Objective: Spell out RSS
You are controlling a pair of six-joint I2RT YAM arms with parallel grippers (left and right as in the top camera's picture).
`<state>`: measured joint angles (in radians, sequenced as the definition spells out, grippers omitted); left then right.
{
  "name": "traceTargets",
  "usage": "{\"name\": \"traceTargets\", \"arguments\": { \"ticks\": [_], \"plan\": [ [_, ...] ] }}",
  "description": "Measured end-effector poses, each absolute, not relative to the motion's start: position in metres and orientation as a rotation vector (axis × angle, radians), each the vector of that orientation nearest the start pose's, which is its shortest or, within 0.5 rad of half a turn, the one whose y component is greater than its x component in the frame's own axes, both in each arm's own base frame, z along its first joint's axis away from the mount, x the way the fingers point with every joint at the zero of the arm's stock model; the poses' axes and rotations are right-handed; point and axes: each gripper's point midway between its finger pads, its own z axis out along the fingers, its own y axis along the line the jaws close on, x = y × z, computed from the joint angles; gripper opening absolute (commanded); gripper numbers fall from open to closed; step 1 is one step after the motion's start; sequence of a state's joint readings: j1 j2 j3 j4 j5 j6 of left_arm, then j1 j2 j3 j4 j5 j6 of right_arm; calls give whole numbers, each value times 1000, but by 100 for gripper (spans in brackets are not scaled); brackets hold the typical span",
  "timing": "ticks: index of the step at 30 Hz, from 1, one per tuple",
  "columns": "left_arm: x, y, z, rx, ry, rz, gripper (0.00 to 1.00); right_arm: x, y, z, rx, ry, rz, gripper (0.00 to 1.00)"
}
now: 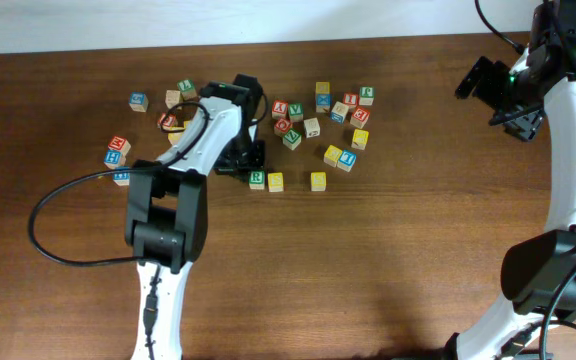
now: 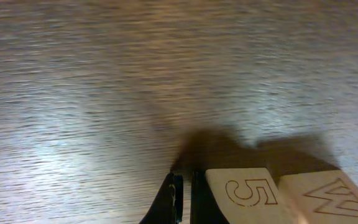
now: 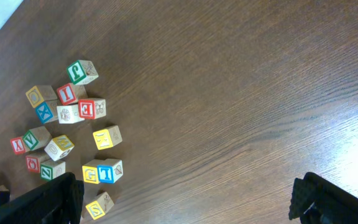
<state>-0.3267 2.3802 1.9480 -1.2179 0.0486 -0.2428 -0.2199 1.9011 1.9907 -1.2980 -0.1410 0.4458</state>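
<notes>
At the near edge of the scattered letter cubes (image 1: 338, 110) on the desk (image 1: 388, 270), the left end effector (image 1: 240, 160) sits low, fingers pressed together with nothing between them, just beside the R cube (image 1: 257, 179). The near yellow cube (image 1: 276, 182) stands just beside the R, while the far yellow cube (image 1: 318, 181) lies on the same line but well apart. The right end effector (image 1: 495, 102) hangs high over the desk's far corner, fingers spread wide and empty. The left wrist view shows the joined tips against a pale cube carved with what reads as a 5 (image 2: 250, 194); which cube that is cannot be told. The step appears to be tidying the row by nudging. Done well, that likely means pushing slowly and square on the middle of a cube's side so it slides without turning. It also means keeping the arm clear of the pile behind and pushing the R and near yellow cubes toward the far yellow cube to close the gap.
</notes>
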Motion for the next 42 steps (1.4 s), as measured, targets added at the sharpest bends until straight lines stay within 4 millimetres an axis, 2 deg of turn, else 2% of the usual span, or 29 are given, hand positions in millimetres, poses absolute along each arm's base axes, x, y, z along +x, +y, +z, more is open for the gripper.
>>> {"name": "traceTargets", "arguments": {
  "ticks": [5, 15, 20, 33, 42],
  "plan": [
    [410, -158, 3, 190, 3227, -45, 0, 426, -70, 217, 875, 2646, 253, 98],
    [405, -160, 3, 202, 3241, -39, 0, 426, -70, 217, 876, 2646, 253, 98],
    [391, -162, 4, 228, 3289, -19, 0, 426, -70, 217, 875, 2646, 253, 98],
    [382, -180, 6, 255, 3310, -110, 0, 426, -70, 217, 875, 2646, 253, 98],
    [371, -181, 8, 162, 3363, -106, 0, 426, -70, 217, 875, 2646, 253, 98]
  ]
}}
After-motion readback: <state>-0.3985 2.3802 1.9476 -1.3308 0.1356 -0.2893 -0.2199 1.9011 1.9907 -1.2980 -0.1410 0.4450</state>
